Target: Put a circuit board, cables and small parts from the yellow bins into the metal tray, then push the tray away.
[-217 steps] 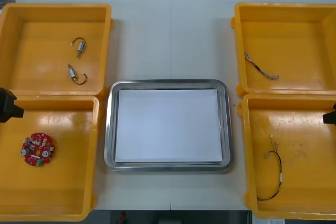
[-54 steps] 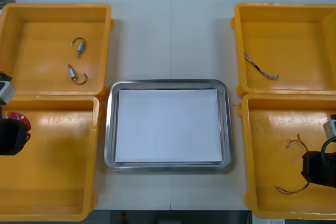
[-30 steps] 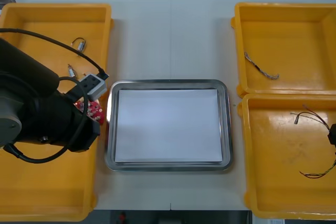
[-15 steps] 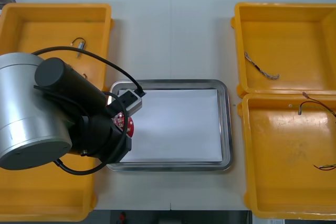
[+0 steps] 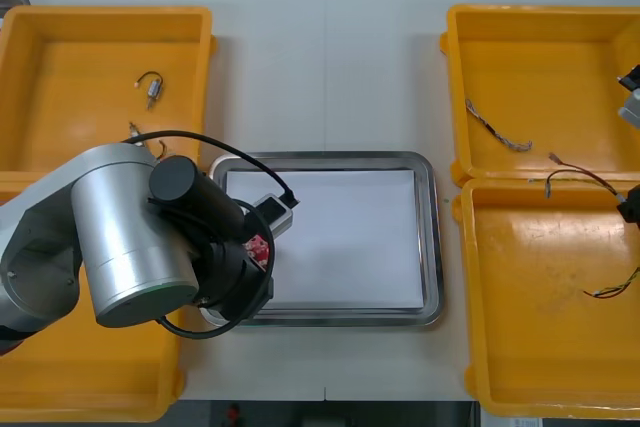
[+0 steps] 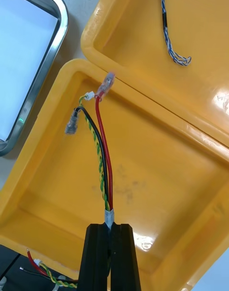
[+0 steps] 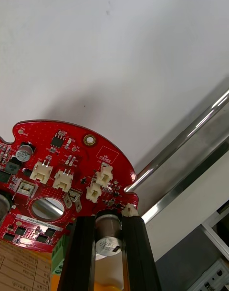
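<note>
The left gripper [image 7: 109, 219], fingers clamped on the circuit board [image 7: 62, 176], has carried it from the near-left bin [image 5: 100, 377] to over the metal tray [image 5: 432, 237] (ready to set down). The right gripper [image 6: 110, 230], fingers pinching the red and yellow cable [image 6: 99, 147], has lifted it above the near-right bin [image 5: 540, 327].

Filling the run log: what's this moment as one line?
left gripper: shut on circuit board, over left side of metal tray | right gripper: shut on cable, above near right yellow bin
</note>
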Robot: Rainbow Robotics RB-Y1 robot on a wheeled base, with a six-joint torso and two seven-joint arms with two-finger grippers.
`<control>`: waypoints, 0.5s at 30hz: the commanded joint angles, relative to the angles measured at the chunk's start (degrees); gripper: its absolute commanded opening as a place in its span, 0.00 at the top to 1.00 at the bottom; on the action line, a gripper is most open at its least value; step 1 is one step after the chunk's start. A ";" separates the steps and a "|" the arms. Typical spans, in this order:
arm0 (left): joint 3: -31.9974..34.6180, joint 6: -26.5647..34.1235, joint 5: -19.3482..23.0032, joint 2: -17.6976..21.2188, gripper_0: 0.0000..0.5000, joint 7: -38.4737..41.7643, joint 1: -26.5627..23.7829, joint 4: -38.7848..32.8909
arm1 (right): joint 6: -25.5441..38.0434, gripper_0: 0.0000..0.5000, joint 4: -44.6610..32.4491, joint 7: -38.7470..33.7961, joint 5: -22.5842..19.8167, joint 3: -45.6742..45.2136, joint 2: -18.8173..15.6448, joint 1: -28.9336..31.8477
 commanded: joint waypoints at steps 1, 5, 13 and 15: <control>-3.40 -3.35 -2.63 -1.13 1.00 6.57 -2.20 0.92 | 0.21 1.00 0.75 2.81 -0.66 1.14 -2.19 -2.14; -4.63 -5.72 -3.16 -1.31 1.00 7.01 -2.29 2.50 | 0.21 1.00 0.93 3.33 -1.18 1.23 -2.19 -2.14; -7.09 -9.15 -4.65 -1.48 1.00 8.15 -2.20 4.35 | 0.21 1.00 0.93 3.77 -1.71 1.32 -2.19 -2.14; -7.09 -9.32 -4.74 -1.39 1.00 8.33 -2.20 4.43 | 0.21 1.00 0.93 3.77 -1.71 1.32 -2.10 -2.14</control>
